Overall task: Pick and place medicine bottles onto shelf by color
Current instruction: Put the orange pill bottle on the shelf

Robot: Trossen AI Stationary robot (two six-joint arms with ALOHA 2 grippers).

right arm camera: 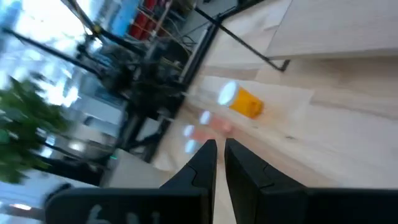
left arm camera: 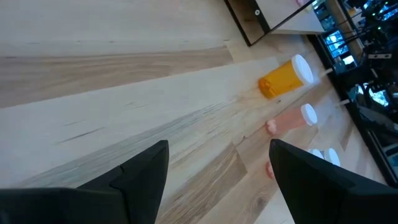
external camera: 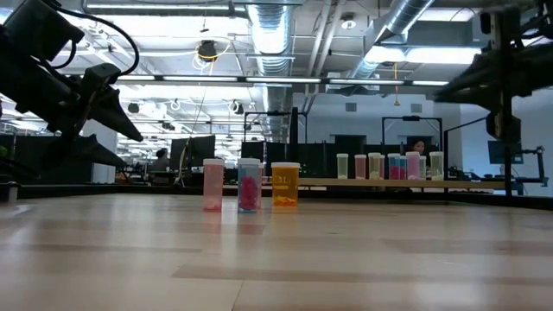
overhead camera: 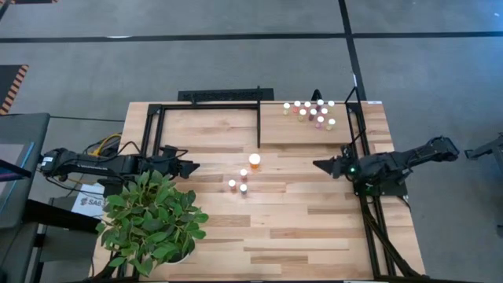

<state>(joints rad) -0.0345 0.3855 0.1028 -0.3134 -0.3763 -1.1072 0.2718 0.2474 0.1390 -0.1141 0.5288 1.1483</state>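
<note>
A larger orange white-capped bottle stands upright on the tabletop near its middle, with three small white-capped vials just nearer; the low view shows a pink vial and a blue vial with pink-red contents beside it. Several vials stand on the pale shelf board at the far right. My left gripper is open and empty above the table, left of the bottles; the orange bottle lies ahead of it. My right gripper is shut and empty, right of the bottles.
A potted green plant stands at the table's near left, close under my left arm. Black frame bars edge the shelf and run along the table's right side. Bare planks lie between the bottles and the near edge.
</note>
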